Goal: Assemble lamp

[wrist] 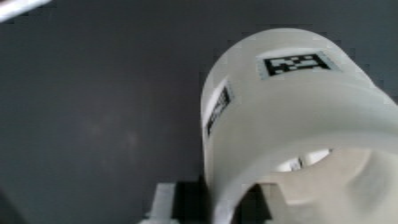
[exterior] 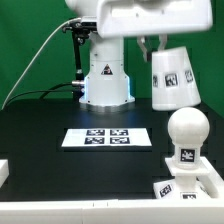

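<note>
Shade (exterior: 172,78) hangs tilted in the air above the bulb (exterior: 187,135) and base (exterior: 190,186), pinched in the gripper (exterior: 153,46) – that lean could make it catch the bulb's round head and knock it loose.

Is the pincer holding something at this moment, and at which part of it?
Yes. The pincer carries the lamp shade in the air, tilted, gripped at its narrow upper end. The exact contact of the fingers is hidden.
</note>
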You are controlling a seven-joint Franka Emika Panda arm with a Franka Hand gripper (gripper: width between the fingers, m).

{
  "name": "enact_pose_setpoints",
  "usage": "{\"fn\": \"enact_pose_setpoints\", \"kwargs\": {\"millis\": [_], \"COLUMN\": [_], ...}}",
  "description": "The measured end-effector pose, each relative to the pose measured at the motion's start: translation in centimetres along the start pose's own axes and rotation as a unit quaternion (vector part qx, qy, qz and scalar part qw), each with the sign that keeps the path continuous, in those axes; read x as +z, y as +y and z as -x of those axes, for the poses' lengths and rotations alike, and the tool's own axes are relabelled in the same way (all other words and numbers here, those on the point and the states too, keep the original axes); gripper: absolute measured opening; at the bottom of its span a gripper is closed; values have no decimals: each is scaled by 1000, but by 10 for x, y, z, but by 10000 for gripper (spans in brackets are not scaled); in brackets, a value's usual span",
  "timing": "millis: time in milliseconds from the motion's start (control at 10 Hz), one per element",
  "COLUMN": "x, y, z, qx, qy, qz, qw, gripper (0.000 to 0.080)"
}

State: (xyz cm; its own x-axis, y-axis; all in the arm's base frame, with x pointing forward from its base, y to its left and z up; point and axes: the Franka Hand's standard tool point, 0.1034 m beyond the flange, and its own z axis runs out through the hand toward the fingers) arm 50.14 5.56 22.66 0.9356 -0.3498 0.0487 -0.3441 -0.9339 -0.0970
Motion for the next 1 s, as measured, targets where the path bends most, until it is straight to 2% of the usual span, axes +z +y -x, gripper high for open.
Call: {"fn": "enact_pose_setpoints", "kwargs": {"millis": [100,200,700,800,1000], "x": [-24,-37,-34,-33,-24], "y": [2,1,1,-3,-12], "z": [-26,-38,-38,-51,-81], "qx": [-4,0,-3,-4,-3], "qy": [7,21,19,22,29], "qz": [-7,-13,-11,-15,-8], "qw": [1000,1000,1000,1000,1000], "gripper": [41,41,41,41,41]}}
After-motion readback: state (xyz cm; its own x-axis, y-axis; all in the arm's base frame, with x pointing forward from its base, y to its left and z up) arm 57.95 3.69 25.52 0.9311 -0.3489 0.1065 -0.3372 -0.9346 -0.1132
